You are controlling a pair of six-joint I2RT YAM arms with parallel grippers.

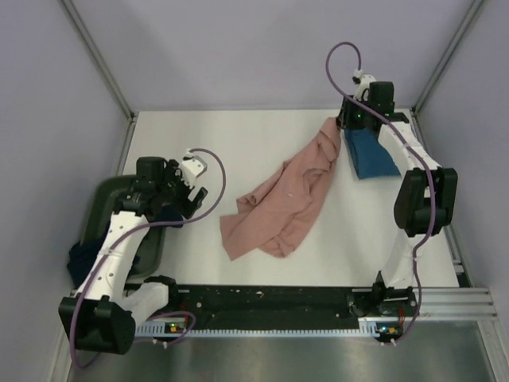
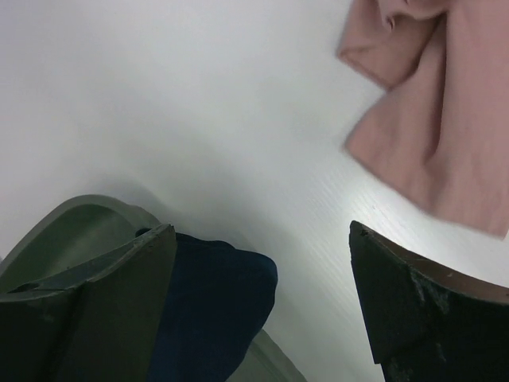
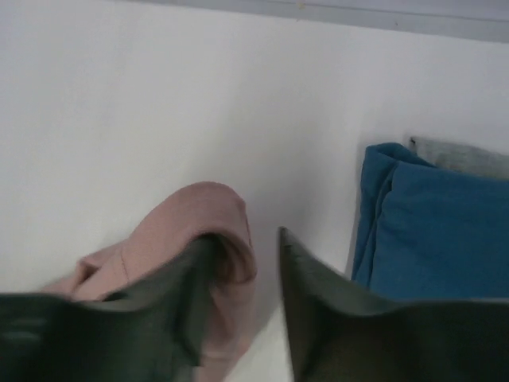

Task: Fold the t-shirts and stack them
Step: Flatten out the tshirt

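Note:
The salmon-pink t-shirt lies crumpled across the middle of the table, with one end drawn up toward the back right. My right gripper is at that end. In the right wrist view its jaws stand apart, a fold of the pink shirt hangs over the left finger, and a gap shows before the right finger. The teal-blue t-shirt lies folded just right of it. My left gripper is open and empty over the navy t-shirt, which lies on the bin.
The dark green bin stands at the left edge of the table, and navy cloth hangs over its near side. A strip of grey fabric shows behind the teal shirt. Walls close in the table at the back and sides.

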